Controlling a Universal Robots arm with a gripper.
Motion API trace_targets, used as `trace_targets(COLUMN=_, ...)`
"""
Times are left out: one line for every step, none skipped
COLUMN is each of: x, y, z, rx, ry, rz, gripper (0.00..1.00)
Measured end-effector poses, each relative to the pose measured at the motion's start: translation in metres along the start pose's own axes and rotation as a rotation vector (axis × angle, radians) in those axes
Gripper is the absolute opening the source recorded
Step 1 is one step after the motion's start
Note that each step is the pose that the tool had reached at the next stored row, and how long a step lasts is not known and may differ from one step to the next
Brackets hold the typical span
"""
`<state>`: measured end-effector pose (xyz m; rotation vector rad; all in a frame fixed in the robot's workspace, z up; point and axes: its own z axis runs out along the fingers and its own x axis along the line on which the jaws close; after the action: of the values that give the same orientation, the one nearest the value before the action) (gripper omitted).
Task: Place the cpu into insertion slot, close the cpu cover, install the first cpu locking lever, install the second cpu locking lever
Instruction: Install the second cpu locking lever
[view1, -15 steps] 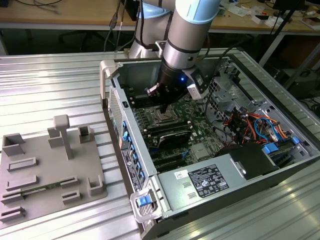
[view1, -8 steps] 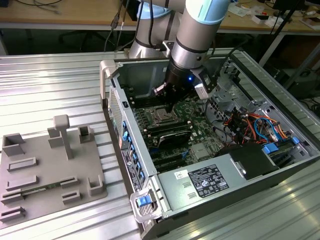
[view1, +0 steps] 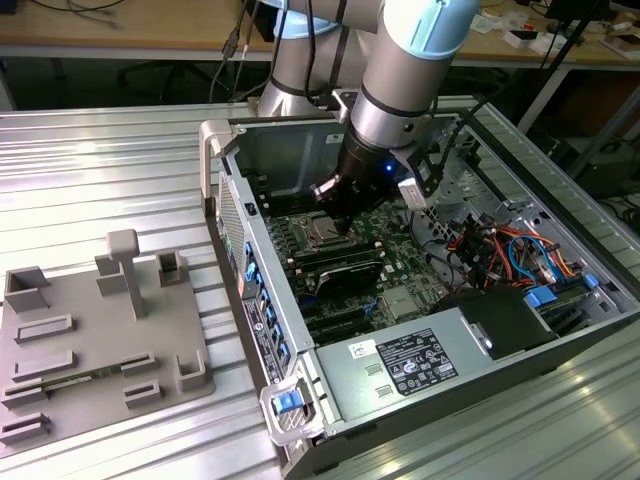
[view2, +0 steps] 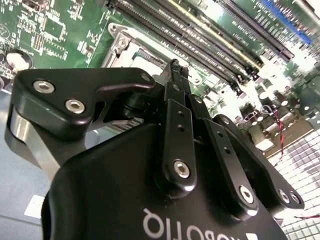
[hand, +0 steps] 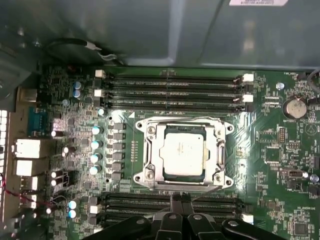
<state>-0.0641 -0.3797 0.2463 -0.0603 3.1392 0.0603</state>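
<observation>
First wrist view shows the silvery-grey square cpu (hand: 183, 152) already seated in the metal-rimmed insertion slot (hand: 150, 131) with the thin silvery cpu cover (hand: 219, 150) down, while the black gripper (hand: 180, 199), fingers pinched together and empty, hovers just beside it, so I judge the lever step is in hand, calling for a careful sideways push.

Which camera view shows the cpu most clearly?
The first wrist view shows it best: the cpu faces the camera, seated in the insertion slot and framed by the cpu cover. In the exterior view, the gripper stands over that spot. In the second wrist view, the gripper's body blocks most of the socket.
</observation>
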Motion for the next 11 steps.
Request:
trace_targets(x=0.0001, y=-0.0013, z=0.0000, rx=0.0000, ry=0.0001, rz=0.000, gripper=0.11)
trace_targets(x=0.0004, y=-0.0030, z=0.0000, rx=-0.0001, ry=0.0000, rz=0.000, gripper=0.11)
trace_targets(x=0.0009, y=-0.0036, z=0.0001, rx=-0.0001, ry=0.0000, rz=0.000, gripper=0.11)
trace_targets(x=0.0018, y=-0.0040, z=0.0002, rx=-0.0003, ry=0.0000, rz=0.000, gripper=0.11)
trace_targets(x=0.0051, y=-0.0040, z=0.0007, rx=-0.0009, ry=0.0000, rz=0.000, gripper=0.11)
trace_targets(x=0.0081, y=-0.0039, z=0.0010, rx=-0.0012, ry=0.0000, rz=0.000, gripper=0.11)
trace_targets(x=0.0112, y=-0.0038, z=0.0013, rx=-0.0016, ry=0.0001, rz=0.000, gripper=0.11)
trace_targets(x=0.0132, y=-0.0037, z=0.0018, rx=-0.0020, ry=-0.0001, rz=0.000, gripper=0.11)
trace_targets(x=0.0155, y=-0.0037, z=0.0025, rx=-0.0024, ry=-0.0002, rz=0.000, gripper=0.11)
trace_targets(x=0.0179, y=-0.0037, z=0.0036, rx=-0.0022, ry=0.0000, rz=0.000, gripper=0.11)
trace_targets(x=0.0195, y=-0.0037, z=0.0048, rx=-0.0023, ry=0.0000, rz=0.000, gripper=0.11)
